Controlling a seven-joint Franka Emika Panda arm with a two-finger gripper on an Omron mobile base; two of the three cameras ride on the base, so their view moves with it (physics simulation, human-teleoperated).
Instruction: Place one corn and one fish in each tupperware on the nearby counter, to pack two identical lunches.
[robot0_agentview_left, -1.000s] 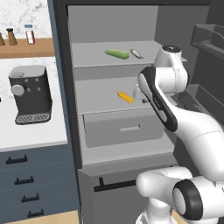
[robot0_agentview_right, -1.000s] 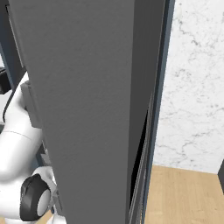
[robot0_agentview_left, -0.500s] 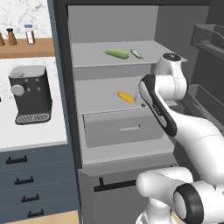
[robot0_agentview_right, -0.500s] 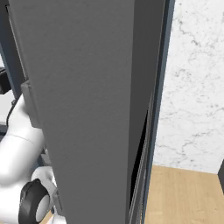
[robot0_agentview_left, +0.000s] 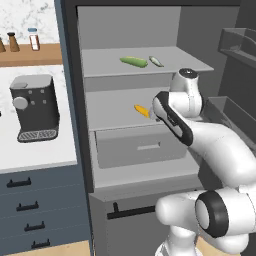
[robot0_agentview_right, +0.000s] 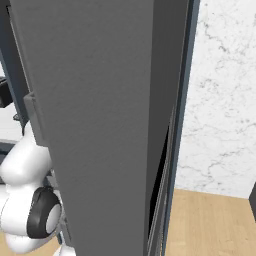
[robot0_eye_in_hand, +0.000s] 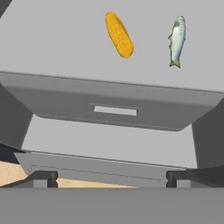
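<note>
A yellow corn (robot0_eye_in_hand: 119, 35) and a silver fish (robot0_eye_in_hand: 176, 41) lie side by side on a grey fridge shelf, ahead of my gripper (robot0_eye_in_hand: 111, 179). Its jaws stand wide open with nothing between them, back from the shelf's front edge. From the left base view the yellow corn (robot0_agentview_left: 141, 110) lies just left of my hand, which hides that fish. A green-husked corn (robot0_agentview_left: 134, 61) and a second fish (robot0_agentview_left: 156, 61) rest on the shelf above. The white counter (robot0_agentview_left: 35, 152) is to the left. The tupperware is out of view.
A grey fridge drawer (robot0_eye_in_hand: 115, 110) sits under the corn's shelf. A dark coffee machine (robot0_agentview_left: 32, 107) stands on the counter, over blue-grey drawers (robot0_agentview_left: 30, 210). Door bins (robot0_agentview_left: 235, 40) hang at the right. The grey fridge door (robot0_agentview_right: 100, 100) blocks the right base view.
The arm's upper links have shifted a little to the left in front of the fridge. Both corns and the upper fish lie where they were.
</note>
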